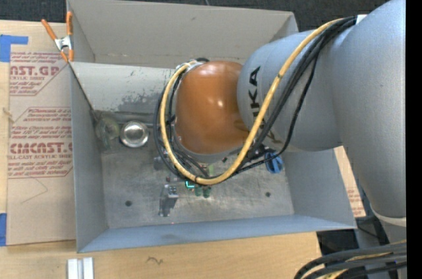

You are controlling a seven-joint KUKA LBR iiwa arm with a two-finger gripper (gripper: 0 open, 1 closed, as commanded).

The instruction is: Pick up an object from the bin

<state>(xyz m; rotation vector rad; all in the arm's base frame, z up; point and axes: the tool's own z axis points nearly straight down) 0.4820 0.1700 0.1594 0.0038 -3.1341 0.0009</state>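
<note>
The shiny metal cup [134,134] at the bin's [84,159] left looked light, stiff and slippery, best pinched by its rim; the gripper's [168,200] spread could not be told.

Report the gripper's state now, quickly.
Gripper: cannot be told, open or shut. It is low in the grey bin, near a shiny round metal cap.

A single camera is mounted above the grey metal bin [178,33] and faces downward, tilted somewhat to one side, so the far wall's inner face is exposed. The bin spans most of the frame. The arm [343,86] enters from the right.
</note>
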